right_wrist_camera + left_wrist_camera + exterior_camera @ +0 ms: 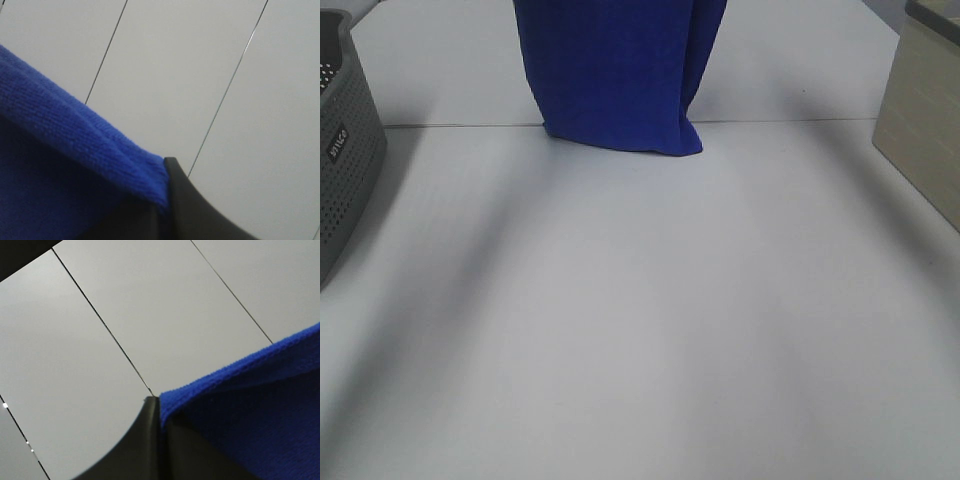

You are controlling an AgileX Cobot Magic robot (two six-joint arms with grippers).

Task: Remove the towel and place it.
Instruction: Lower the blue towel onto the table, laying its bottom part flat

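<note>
Blue towel (615, 70) hangs below both tools; left gripper (159, 407) and right gripper (162, 192) each clenched on one top corner.

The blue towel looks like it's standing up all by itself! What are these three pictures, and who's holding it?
A robot with two arms is holding it. Each arm ends in a gripper, a pinching hand with two fingers. The big picture comes from a camera high above the white table. There the towel hangs down from beyond the picture's top edge, so the arms do not show. The other two pictures come from small cameras on the robot's wrists. One shows the left gripper pinching the towel's edge, and the other shows the right gripper doing the same. A grey basket sits at the left side of the big picture and a beige box at the right. I cannot tell whether the towel's bottom touches the table.
</note>
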